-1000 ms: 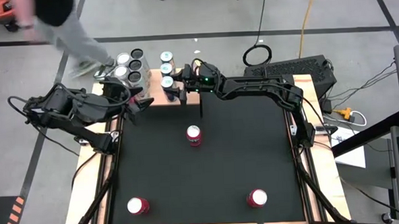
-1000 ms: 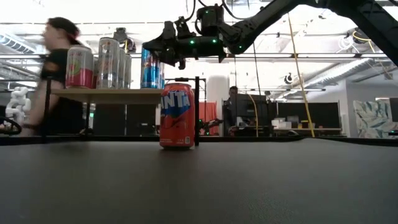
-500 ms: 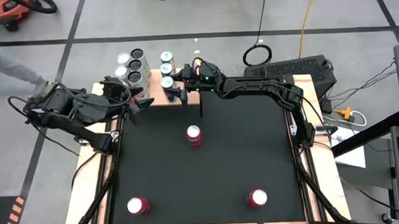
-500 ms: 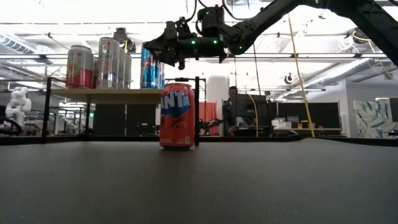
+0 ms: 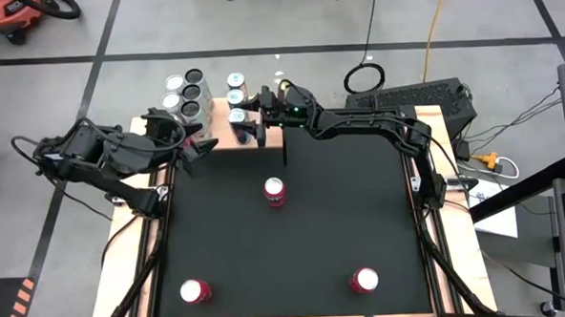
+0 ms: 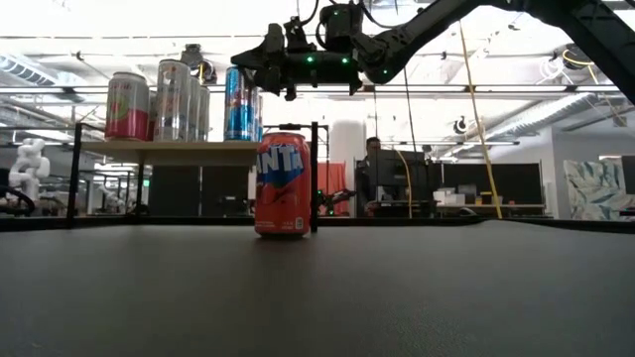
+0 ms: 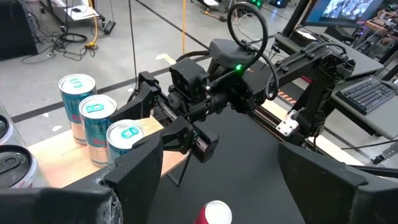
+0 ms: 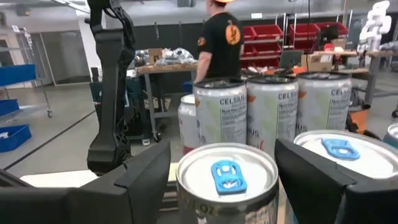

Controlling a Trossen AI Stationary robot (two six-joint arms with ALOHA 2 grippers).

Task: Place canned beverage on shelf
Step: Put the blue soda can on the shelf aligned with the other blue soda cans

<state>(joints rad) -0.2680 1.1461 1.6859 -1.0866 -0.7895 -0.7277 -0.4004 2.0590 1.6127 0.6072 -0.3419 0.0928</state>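
Note:
The shelf (image 5: 219, 131) is a pale wood board on thin black supports at the table's far left. It carries several cans standing on their bases, a group of tall ones (image 5: 189, 94) and a row of three (image 5: 234, 97). The nearest of the three (image 8: 227, 174) has a blue tab. My right gripper (image 5: 244, 117) hovers open just above and to the right of this can, one finger to each side, touching nothing. My left gripper (image 5: 191, 148) waits open and empty off the shelf's left end. An orange can (image 6: 283, 183) stands mid-table.
Two more red cans stand near the table's front edge, one at the left (image 5: 195, 291) and one at the right (image 5: 364, 280). A black post (image 6: 315, 177) of the shelf rises right behind the orange can. People stand in the room beyond the table (image 8: 224, 37).
My right gripper has risen a little above the shelf's cans and tipped slightly upward, still open. A person who stood by the shelf's far left has walked out of view.

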